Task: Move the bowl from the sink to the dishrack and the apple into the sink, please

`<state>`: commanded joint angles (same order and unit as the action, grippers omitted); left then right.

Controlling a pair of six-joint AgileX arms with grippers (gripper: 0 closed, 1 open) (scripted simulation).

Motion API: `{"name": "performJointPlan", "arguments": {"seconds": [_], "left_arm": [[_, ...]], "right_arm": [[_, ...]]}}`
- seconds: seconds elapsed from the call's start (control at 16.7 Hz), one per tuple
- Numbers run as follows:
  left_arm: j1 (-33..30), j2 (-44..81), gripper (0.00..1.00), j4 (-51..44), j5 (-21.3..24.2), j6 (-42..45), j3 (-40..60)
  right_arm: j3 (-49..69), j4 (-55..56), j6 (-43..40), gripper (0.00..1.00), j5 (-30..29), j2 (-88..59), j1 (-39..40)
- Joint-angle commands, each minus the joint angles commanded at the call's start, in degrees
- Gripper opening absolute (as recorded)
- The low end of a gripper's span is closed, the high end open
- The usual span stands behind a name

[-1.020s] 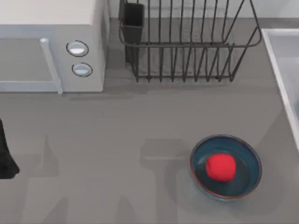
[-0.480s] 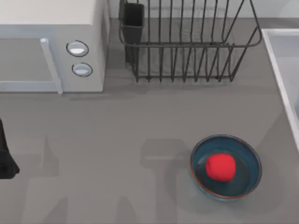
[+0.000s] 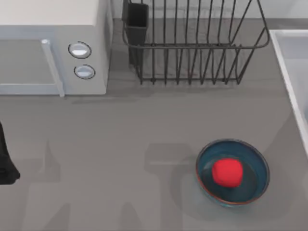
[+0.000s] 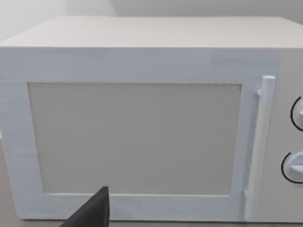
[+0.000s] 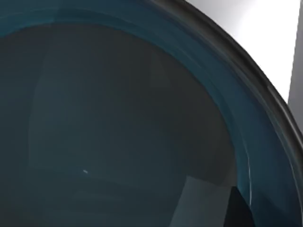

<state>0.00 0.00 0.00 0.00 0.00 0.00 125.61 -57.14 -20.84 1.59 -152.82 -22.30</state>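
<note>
1. Top view is showing a grey worktop (image 3: 120, 144) with a teal bowl (image 3: 250, 185) sitting near its right side, and the red apple (image 3: 227, 172) is lying inside it.
2. A black wire dishrack (image 3: 192, 48) is standing at the back, and a white microwave (image 3: 53, 48) is sitting beside it on the left.
3. The pale sink (image 3: 288, 67) is lying along the right edge.
4. The left arm (image 3: 6, 161) is waiting at the left edge; whether its hand is spread, I cannot tell.
5. Right wrist view is looking closely into a second teal bowl (image 5: 118, 118); that hand's state I cannot tell.
</note>
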Motion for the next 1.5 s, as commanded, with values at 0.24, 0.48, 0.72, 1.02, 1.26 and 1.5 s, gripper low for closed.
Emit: {"name": "performJointPlan", "arguments": {"seconds": [0.24,0.48,0.72,1.02,1.26,1.5], "left_arm": [[0.0,0.0,1.0,0.0,0.0,0.0,0.0],[0.0,0.0,1.0,0.0,0.0,0.0,0.0],[0.0,0.0,1.0,0.0,0.0,0.0,0.0],[0.0,0.0,1.0,0.0,0.0,0.0,0.0],[0.0,0.0,1.0,0.0,0.0,0.0,0.0],[0.0,0.0,1.0,0.0,0.0,0.0,0.0]], "right_arm": [[-5.1,-5.5,-4.1,0.0,0.5,10.3,-3.8],[-13.5,-14.7,-10.3,0.0,1.2,27.8,-9.6],[-22.8,-24.6,-16.8,0.0,1.7,47.0,-15.9],[-30.9,-33.1,-22.9,0.0,2.4,63.0,-22.0],[-32.3,-34.6,-24.0,0.0,2.6,65.5,-23.2],[-32.1,-34.5,-23.9,0.0,2.6,65.4,-22.9]]}}
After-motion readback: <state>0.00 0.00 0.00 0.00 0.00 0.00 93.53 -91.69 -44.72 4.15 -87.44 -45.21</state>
